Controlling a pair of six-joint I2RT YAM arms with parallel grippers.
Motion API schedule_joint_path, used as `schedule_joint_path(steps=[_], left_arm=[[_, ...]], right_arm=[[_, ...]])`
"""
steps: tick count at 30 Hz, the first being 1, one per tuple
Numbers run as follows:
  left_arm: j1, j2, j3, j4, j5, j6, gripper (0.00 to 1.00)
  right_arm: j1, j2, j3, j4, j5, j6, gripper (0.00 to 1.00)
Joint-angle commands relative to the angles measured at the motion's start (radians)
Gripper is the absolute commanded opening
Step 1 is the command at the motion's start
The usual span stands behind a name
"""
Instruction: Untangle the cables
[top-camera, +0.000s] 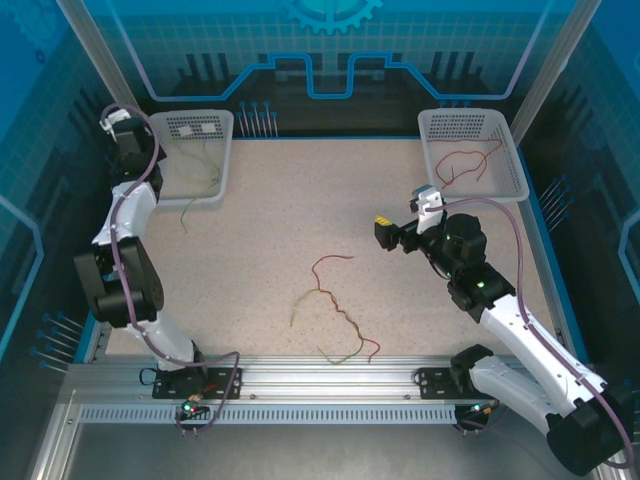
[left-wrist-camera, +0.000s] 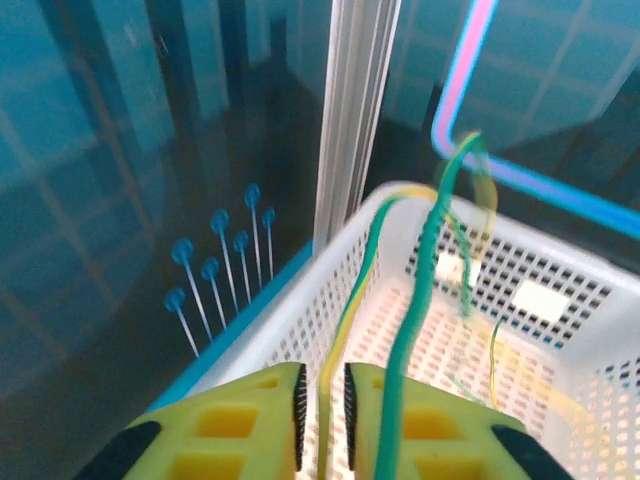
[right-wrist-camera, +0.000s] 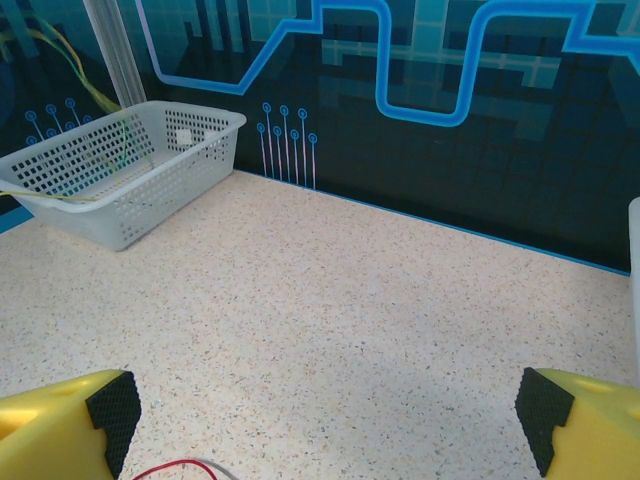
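Observation:
In the left wrist view my left gripper hangs over the corner of a white basket. Its yellow jaws are nearly together around a yellow-green cable that runs up from the narrow gap. A second green cable crosses in front of the right finger. On the table's middle lies a tangle of red, yellow and green cables. My right gripper is open wide above bare table, right of the tangle, with a red cable end just below its left finger.
The left basket stands at the back left, with a thin cable trailing over its front edge onto the table. The right basket at the back right holds a red cable. Blue walls enclose the table.

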Motion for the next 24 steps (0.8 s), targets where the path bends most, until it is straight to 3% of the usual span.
schedule_joint_path(steps=[1, 3, 6, 11, 15, 19, 22, 24], left_arm=[[0.001, 0.103, 0.043, -0.02, 0.029, 0.0, 0.1], [-0.001, 0.16, 0.078, -0.043, 0.019, -0.006, 0.37], [-0.019, 0.212, 0.123, -0.086, 0.018, 0.01, 0.43], [-0.09, 0.166, 0.154, -0.159, -0.008, 0.074, 0.99], [-0.113, 0.087, 0.189, -0.341, 0.004, -0.003, 0.99], [-0.124, -0.016, 0.167, -0.485, 0.146, -0.075, 0.99], [-0.171, -0.111, 0.083, -0.483, 0.19, -0.077, 0.99], [-0.195, -0.182, 0.018, -0.467, 0.209, -0.104, 0.93]], right_arm=[[-0.013, -0.014, 0.011, 0.008, -0.027, -0.003, 1.0], [-0.013, -0.02, 0.011, 0.009, -0.034, -0.01, 1.0], [-0.013, -0.032, 0.015, 0.003, -0.035, -0.015, 1.0], [-0.013, -0.018, 0.035, -0.014, -0.035, -0.013, 1.0], [-0.002, 0.006, 0.049, -0.009, -0.031, -0.006, 1.0], [0.013, 0.039, 0.068, -0.012, 0.006, -0.008, 1.0], [0.019, 0.074, 0.093, -0.025, 0.008, -0.003, 1.0], [0.02, 0.098, 0.098, -0.016, -0.017, -0.001, 1.0]])
